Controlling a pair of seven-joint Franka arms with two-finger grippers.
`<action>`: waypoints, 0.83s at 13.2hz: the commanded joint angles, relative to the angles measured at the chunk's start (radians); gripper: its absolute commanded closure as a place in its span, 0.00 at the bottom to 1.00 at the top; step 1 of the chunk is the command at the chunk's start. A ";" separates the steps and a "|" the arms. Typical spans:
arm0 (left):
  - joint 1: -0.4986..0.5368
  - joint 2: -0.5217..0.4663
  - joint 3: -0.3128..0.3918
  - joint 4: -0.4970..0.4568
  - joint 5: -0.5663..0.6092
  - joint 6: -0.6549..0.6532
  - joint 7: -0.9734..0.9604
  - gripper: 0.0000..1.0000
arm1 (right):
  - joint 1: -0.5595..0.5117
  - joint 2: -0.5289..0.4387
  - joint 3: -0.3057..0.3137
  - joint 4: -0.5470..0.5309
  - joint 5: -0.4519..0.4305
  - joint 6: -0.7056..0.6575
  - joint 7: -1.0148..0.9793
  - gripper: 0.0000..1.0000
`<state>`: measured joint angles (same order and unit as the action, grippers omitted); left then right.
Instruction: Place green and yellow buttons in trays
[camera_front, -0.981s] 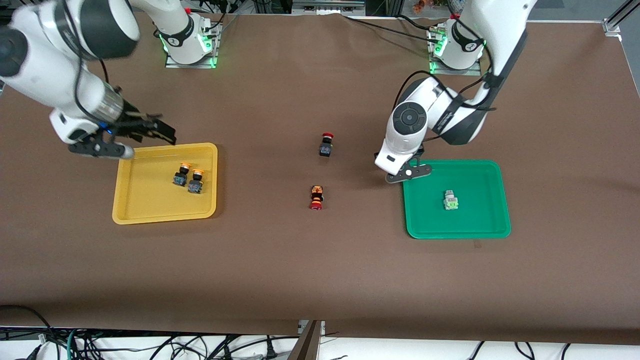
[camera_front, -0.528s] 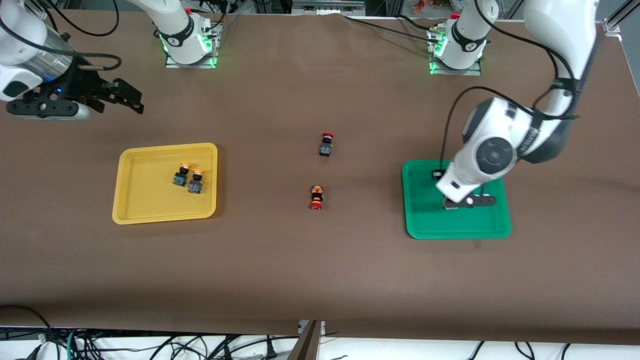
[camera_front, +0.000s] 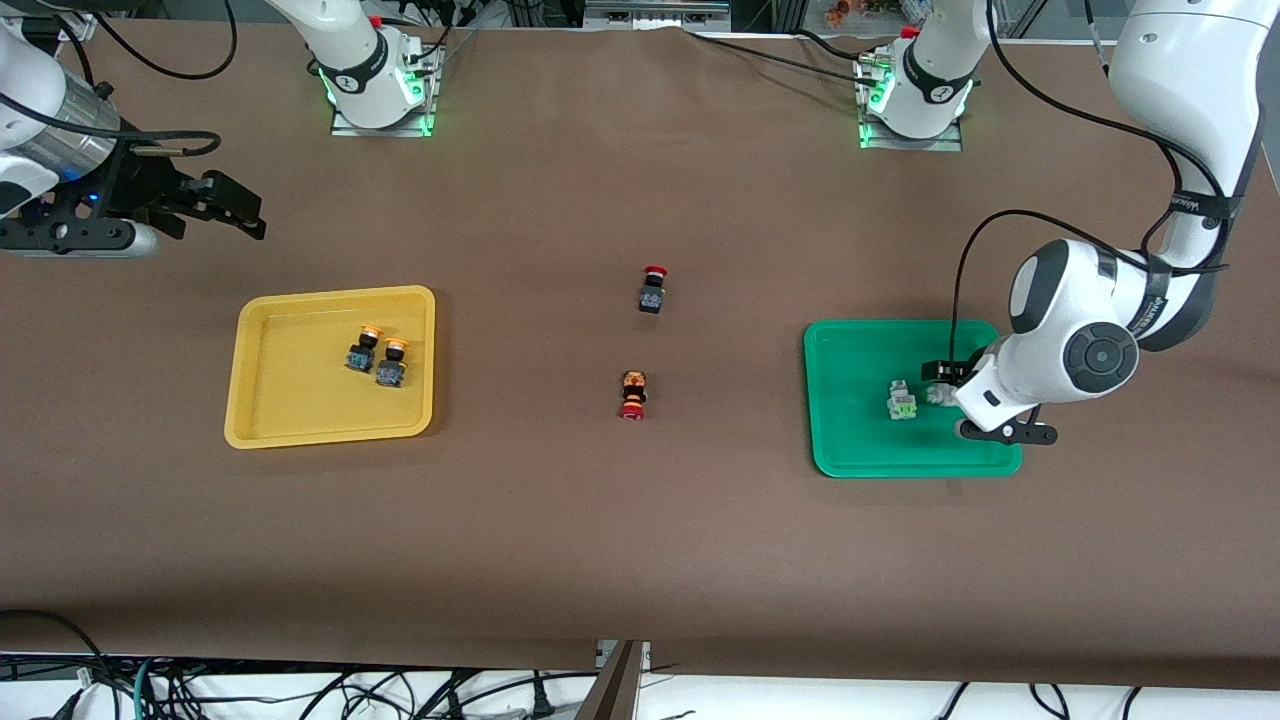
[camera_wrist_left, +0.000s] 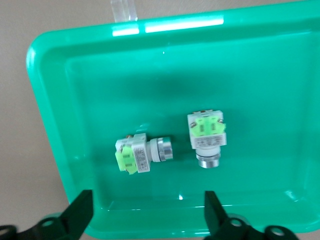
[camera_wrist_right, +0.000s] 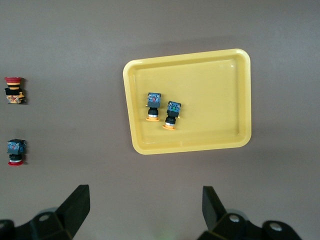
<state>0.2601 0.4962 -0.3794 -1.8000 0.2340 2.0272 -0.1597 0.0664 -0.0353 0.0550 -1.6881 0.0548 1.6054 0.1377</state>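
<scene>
A brown cloth-covered table (camera_front: 640, 520) fills the scene, with cables trailing along its edge nearest the front camera and metal framing past the robots' bases. The left gripper (camera_wrist_left: 145, 217) hangs over the green tray (camera_front: 850, 440), its fingers spread wide and holding nothing; directly beneath it two pale grey buttons with light-green parts (camera_wrist_left: 142, 155) (camera_wrist_left: 206, 135) lie on their sides in that tray, close together but apart. The right gripper (camera_wrist_right: 142, 212) is raised over bare cloth just off the yellow tray (camera_front: 290, 420), its fingers likewise parted and empty; below it in that tray lie two dark buttons with orange-yellow caps (camera_wrist_right: 153, 106) (camera_wrist_right: 172, 114), side by side. Between the trays, on the cloth, rest a red-capped black button (camera_front: 652, 289) and a red-capped orange-black button (camera_front: 632, 394), well apart from both grippers.
</scene>
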 joint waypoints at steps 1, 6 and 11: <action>-0.001 -0.089 -0.030 0.057 0.010 -0.103 0.017 0.00 | -0.016 0.018 0.017 0.036 -0.016 -0.015 -0.006 0.00; -0.010 -0.158 -0.055 0.372 -0.024 -0.433 0.016 0.00 | -0.014 0.031 0.020 0.038 -0.018 -0.015 -0.010 0.00; -0.271 -0.456 0.332 0.191 -0.212 -0.407 0.017 0.00 | -0.013 0.031 0.020 0.042 -0.023 -0.012 -0.024 0.00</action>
<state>0.0612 0.1647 -0.1519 -1.4839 0.0697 1.5985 -0.1586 0.0656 -0.0146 0.0620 -1.6744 0.0496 1.6054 0.1290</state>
